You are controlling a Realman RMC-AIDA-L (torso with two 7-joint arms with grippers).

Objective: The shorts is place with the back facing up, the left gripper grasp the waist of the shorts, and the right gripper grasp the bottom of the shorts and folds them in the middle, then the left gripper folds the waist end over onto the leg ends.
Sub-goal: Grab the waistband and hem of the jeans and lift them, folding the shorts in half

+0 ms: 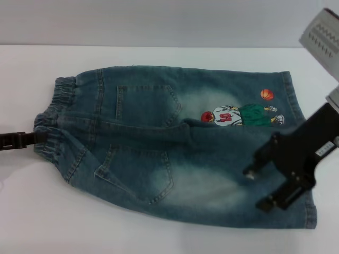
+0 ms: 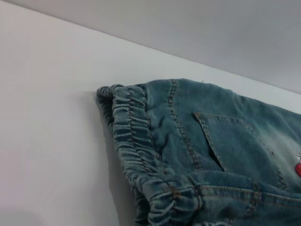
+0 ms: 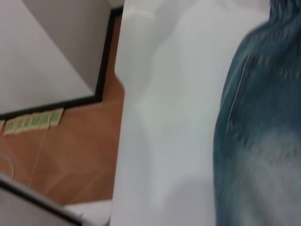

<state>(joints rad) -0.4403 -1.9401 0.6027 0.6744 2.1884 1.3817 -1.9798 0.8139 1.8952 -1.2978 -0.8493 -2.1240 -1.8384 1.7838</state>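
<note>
White surface carries the shorts, pockets up; my left end effector is at the waist, right end effector hovers apart above the leg ends.

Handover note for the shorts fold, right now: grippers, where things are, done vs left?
Left gripper: at the waist, jaws at the elastic band; grip state unclear.
Right gripper: over the leg ends, above the near leg; jaws look open, nothing held.
The shorts: spread flat on the white table, back pockets up, waist towards the robot's left, cartoon print on the far leg.
Done: arms positioned at both ends.
Left: grasp the leg ends, fold in the middle, then fold the waist onto the leg ends.
</note>
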